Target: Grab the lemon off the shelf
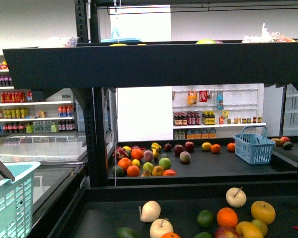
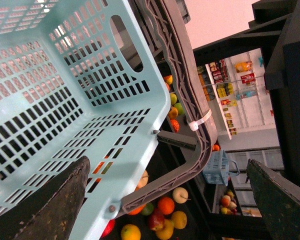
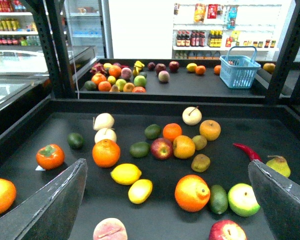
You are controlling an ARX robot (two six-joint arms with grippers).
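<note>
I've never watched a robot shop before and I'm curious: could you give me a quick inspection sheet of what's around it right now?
Surface: black shelf tray, flat, fruit scattered on it.
Job's things: lemon lies loose on the tray, a second yellow fruit close beside it.
Clutter: orange, red apple, red chilli, pear.
Claws: right claw open and empty above the fruit; left claw open, pale blue basket next to it.
Cables: a thin white one hangs by the shelf's left post; also a white tie on the basket's handle.
Surroundings: wall shelves of bottles, another blue basket on the far tray.
</note>
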